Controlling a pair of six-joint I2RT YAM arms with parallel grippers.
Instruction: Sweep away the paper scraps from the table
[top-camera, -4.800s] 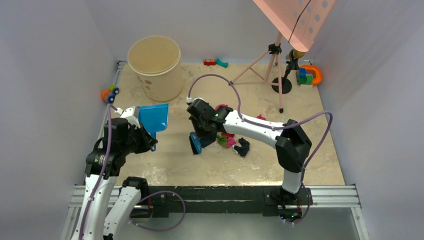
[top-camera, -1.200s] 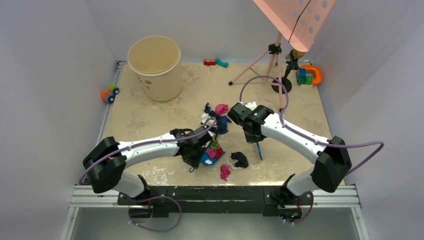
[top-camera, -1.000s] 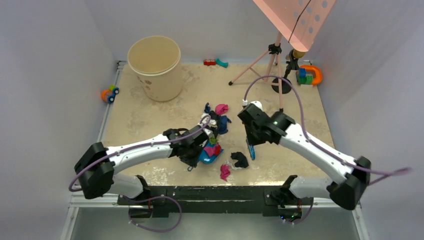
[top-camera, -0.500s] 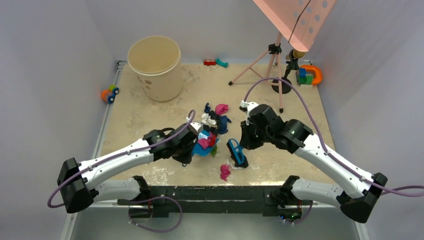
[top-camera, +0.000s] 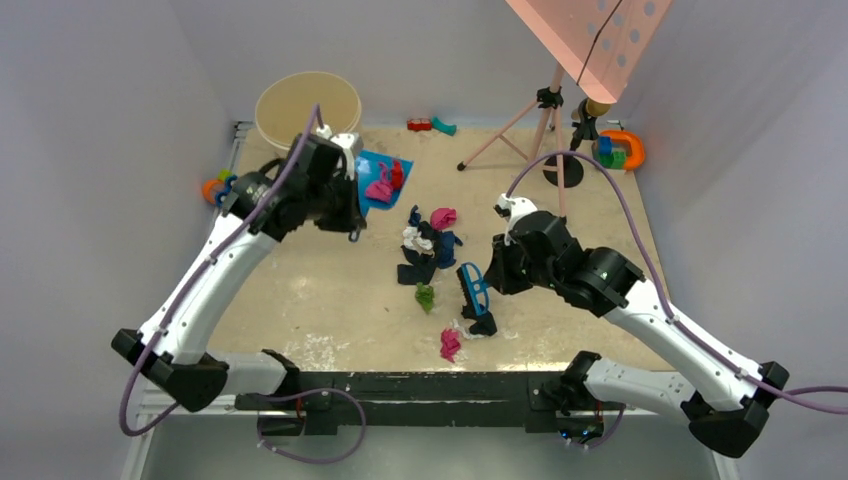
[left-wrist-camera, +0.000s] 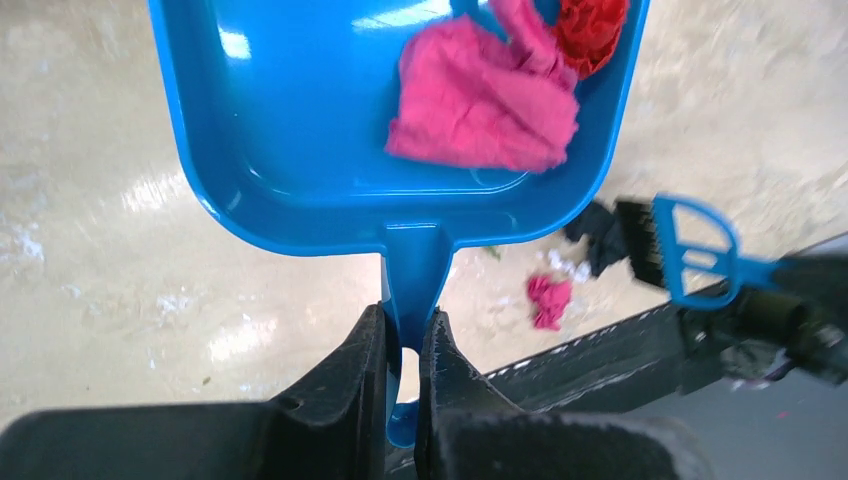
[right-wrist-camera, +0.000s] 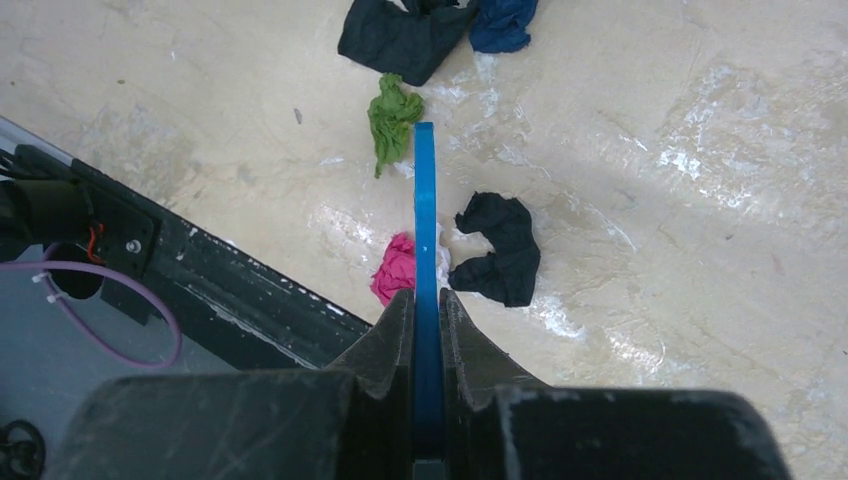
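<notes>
Up from the middle of the desk (top-camera: 300, 290), the left pincer (left-wrist-camera: 403, 335) has carried the blue dustpan (left-wrist-camera: 290, 130) to the far-left corner beside the bucket (top-camera: 300, 100), jaws clamped on its handle. A pink wad (left-wrist-camera: 480, 100) and a red wad (left-wrist-camera: 590, 25) lie in the pan. The right pincer (right-wrist-camera: 425, 325) is squeezed tight on the blue brush (top-camera: 471, 286), held just beside a black scrap (right-wrist-camera: 500, 250) near the front edge. Other paper scraps (top-camera: 428, 238) lie mid-desk: a dark cluster, a green wad (right-wrist-camera: 392, 118), and a pink piece (right-wrist-camera: 396, 268) nearer the front edge.
</notes>
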